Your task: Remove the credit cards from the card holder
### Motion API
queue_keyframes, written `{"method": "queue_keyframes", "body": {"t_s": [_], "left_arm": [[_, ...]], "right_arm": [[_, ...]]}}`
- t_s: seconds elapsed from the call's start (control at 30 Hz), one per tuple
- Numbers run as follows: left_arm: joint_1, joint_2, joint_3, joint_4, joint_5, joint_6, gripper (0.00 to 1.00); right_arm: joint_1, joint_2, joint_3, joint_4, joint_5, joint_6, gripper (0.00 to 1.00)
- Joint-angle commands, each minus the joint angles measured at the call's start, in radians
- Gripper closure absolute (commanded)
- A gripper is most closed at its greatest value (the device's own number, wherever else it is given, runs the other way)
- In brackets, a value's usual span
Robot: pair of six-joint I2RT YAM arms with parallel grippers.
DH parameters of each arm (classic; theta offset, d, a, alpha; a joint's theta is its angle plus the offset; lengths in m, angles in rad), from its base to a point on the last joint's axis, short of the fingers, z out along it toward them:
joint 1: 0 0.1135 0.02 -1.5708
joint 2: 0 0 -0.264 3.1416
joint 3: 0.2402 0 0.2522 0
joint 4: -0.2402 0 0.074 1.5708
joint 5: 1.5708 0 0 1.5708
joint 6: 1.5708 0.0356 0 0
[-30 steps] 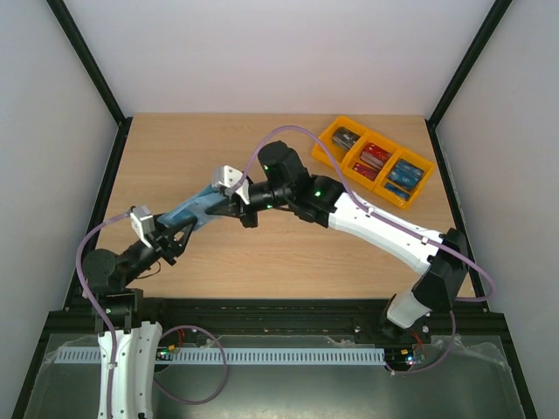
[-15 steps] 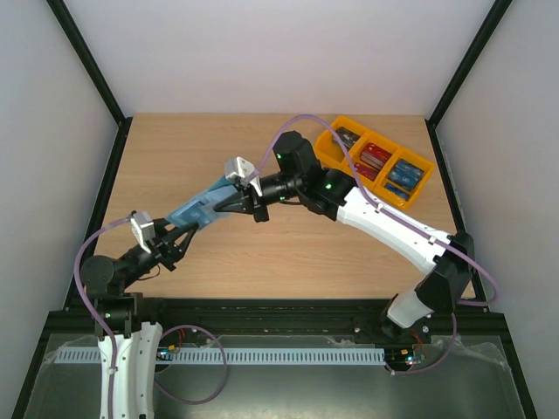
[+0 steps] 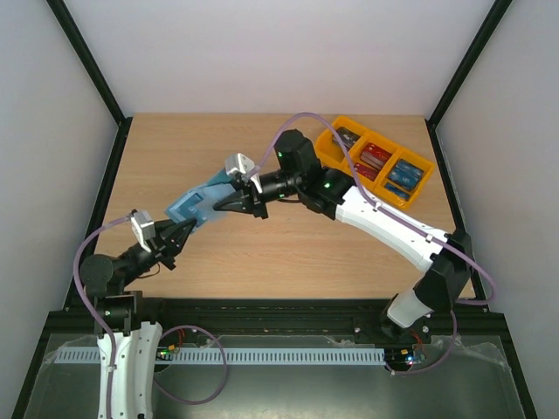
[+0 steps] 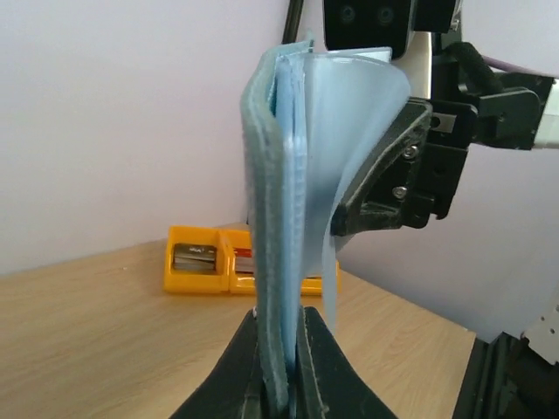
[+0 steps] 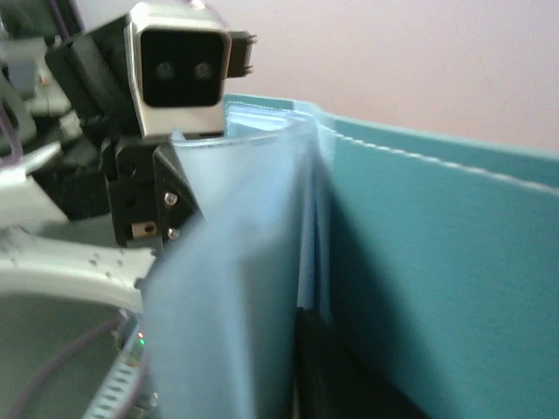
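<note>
The teal-blue card holder [image 3: 192, 208] hangs above the table between both grippers. My left gripper [image 3: 183, 225] is shut on its lower edge; in the left wrist view the holder [image 4: 279, 175] stands upright out of the gripper [image 4: 284, 367]. My right gripper [image 3: 221, 203] comes from the right and is shut at a clear pocket leaf, which bows away from the cover. In the right wrist view the cover [image 5: 437, 262] fills the right side and the gripper [image 5: 327, 349] sits between cover and leaf. Credit cards lie in the orange tray: dark grey [image 3: 348, 138], red [image 3: 374, 159], blue [image 3: 403, 175].
The orange three-compartment tray [image 3: 389, 140] stands at the back right of the wooden table, also seen in the left wrist view as the tray [image 4: 196, 279]. Black frame posts and white walls border the table.
My left gripper has closed on the card holder's lower edge. The right arm drew back to the right a second ago, and the holder shifted slightly right.
</note>
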Motion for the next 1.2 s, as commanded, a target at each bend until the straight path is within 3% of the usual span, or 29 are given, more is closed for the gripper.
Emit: {"method": "queue_keyframes", "body": {"t_s": [0.0, 0.1, 0.2, 0.33, 0.4, 0.43, 0.53, 0.63, 0.73, 0.87, 1.07, 1.17], "left_arm": [[0.002, 0.018, 0.046, -0.110, -0.117, 0.072, 0.98], [0.001, 0.077, 0.149, -0.334, -0.409, 0.360, 0.98], [-0.002, 0.179, 0.195, -0.389, -0.855, 0.786, 0.98], [-0.044, 0.256, 0.078, -0.263, -1.329, 1.389, 0.98], [-0.068, 0.265, 0.013, -0.194, -1.450, 1.552, 0.97], [-0.077, 0.269, 0.009, -0.192, -1.466, 1.566, 0.97], [-0.079, 0.300, 0.149, -0.415, -1.336, 1.326, 0.98], [-0.079, 0.319, 0.303, -0.651, -0.968, 1.002, 0.98], [-0.078, 0.322, 0.315, -0.672, -0.749, 0.817, 0.98], [-0.069, 0.323, 0.321, -0.616, -0.694, 0.717, 0.98], [-0.062, 0.312, 0.339, -0.615, -0.562, 0.622, 0.98], [-0.063, 0.307, 0.334, -0.596, -0.469, 0.557, 0.98]], "right_arm": [[-0.040, 0.001, -0.060, 0.174, 0.076, 0.148, 0.75], [-0.108, 0.001, -0.101, 0.262, 0.335, 0.337, 0.58], [-0.121, 0.030, -0.067, 0.177, 0.520, 0.343, 0.53], [-0.039, 0.066, -0.022, 0.077, 0.539, 0.256, 0.52], [0.021, 0.058, -0.050, 0.148, 0.436, 0.226, 0.51], [0.035, 0.051, -0.078, 0.226, 0.363, 0.250, 0.51], [0.037, 0.048, -0.155, 0.549, 0.218, 0.457, 0.58], [0.037, 0.106, -0.157, 0.758, 0.138, 0.646, 0.65], [0.039, 0.175, -0.123, 0.812, 0.137, 0.787, 0.76], [0.038, 0.241, -0.120, 0.986, 0.101, 0.949, 0.89], [0.039, 0.304, -0.040, 0.912, 0.165, 0.923, 0.96], [0.038, 0.302, -0.003, 0.722, 0.293, 0.834, 0.98]]}}
